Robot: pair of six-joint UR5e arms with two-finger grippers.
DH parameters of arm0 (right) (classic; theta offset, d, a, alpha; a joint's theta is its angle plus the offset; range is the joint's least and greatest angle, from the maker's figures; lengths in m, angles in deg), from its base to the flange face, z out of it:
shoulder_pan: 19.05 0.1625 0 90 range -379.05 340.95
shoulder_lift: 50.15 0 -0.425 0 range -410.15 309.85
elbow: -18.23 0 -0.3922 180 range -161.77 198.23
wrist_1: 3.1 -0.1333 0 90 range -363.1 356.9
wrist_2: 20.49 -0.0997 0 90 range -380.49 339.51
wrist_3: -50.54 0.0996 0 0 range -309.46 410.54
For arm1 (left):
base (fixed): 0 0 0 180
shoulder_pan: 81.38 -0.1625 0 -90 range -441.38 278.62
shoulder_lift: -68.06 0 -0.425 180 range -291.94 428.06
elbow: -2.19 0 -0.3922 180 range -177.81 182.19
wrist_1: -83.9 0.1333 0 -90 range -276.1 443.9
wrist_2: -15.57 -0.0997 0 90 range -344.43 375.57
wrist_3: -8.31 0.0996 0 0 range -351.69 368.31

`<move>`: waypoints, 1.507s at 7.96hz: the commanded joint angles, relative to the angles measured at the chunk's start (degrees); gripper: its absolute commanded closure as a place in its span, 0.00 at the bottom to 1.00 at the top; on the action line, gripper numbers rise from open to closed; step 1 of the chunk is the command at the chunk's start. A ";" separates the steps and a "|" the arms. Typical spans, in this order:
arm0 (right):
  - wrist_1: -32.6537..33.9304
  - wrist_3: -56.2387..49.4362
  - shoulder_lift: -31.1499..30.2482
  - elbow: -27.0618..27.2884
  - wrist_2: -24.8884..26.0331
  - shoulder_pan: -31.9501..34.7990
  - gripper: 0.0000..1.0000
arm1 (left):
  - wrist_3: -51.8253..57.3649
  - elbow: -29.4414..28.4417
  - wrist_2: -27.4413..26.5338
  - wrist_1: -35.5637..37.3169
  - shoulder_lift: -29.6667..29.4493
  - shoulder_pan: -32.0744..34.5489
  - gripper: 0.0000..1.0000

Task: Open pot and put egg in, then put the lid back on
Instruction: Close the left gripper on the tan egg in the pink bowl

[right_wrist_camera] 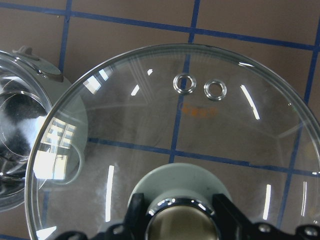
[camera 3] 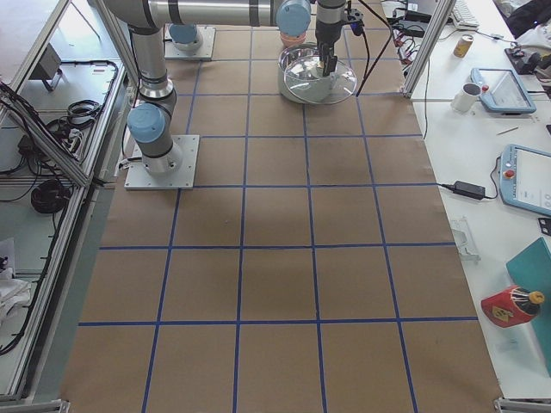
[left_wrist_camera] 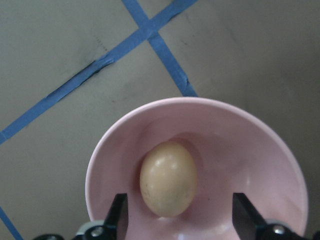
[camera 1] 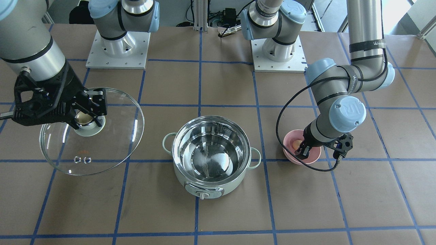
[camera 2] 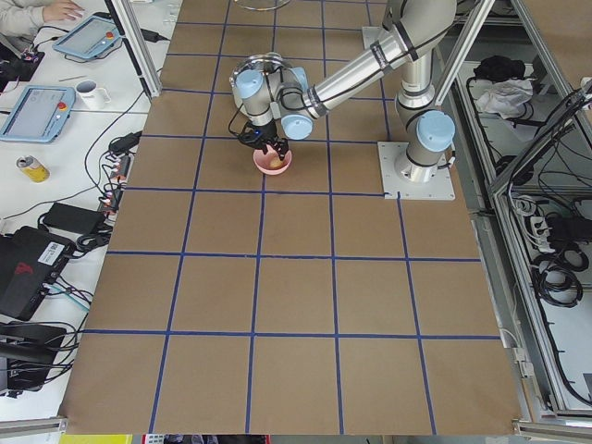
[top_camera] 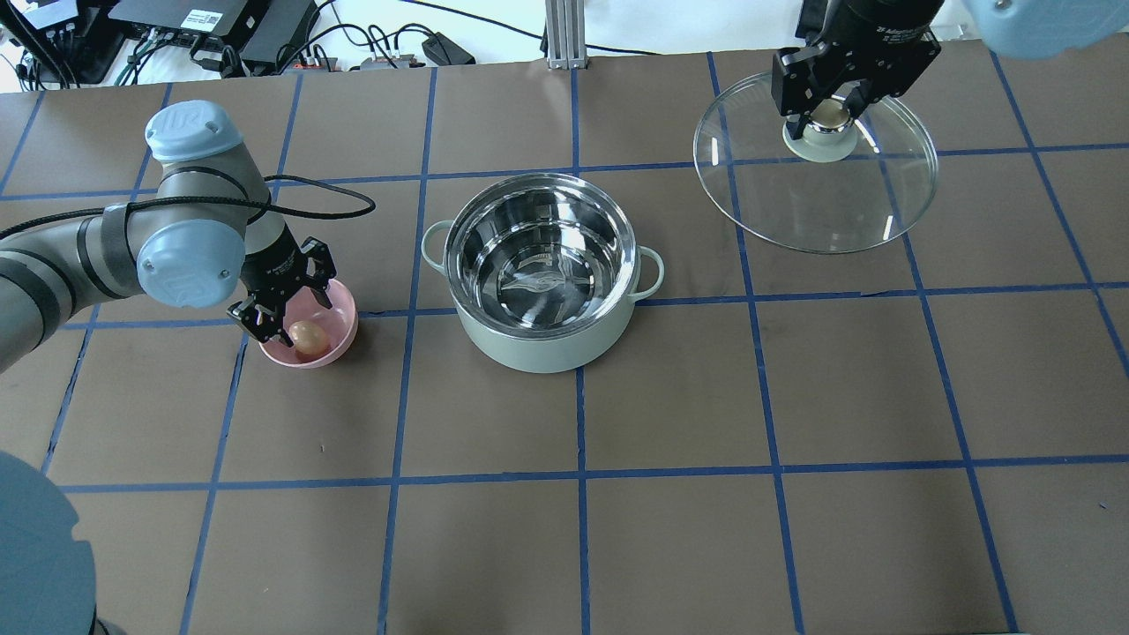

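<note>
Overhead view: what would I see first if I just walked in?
Probably the big shiny pot, standing open in the middle of the table. Next, the glass lid off to one side, held by the right gripper. Then the little egg in the pink bowl on the other side, with the left gripper open right by it.

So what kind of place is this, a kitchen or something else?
Most likely a robotics lab cell, not a kitchen: the left arm is bolted to a metal base plate, the paper-covered table is gridded with blue tape, and a teach pendant lies beside it.
</note>
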 commanded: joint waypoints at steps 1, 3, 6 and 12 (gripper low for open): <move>0.90 -0.77 -0.20 1.49 1.03 -0.20 1.00 | 1.37 0.20 0.33 0.68 0.04 0.00 0.23; 0.90 -1.21 -0.20 1.67 1.38 -0.20 1.00 | 3.82 2.22 3.23 3.30 1.53 -0.96 0.23; 0.99 -1.39 -0.20 1.93 1.38 -0.20 1.00 | 4.62 2.75 3.24 3.67 1.71 -1.49 0.23; 0.99 -1.30 -0.29 2.73 1.12 -0.20 1.00 | 4.79 4.85 3.32 6.12 0.13 -1.67 0.23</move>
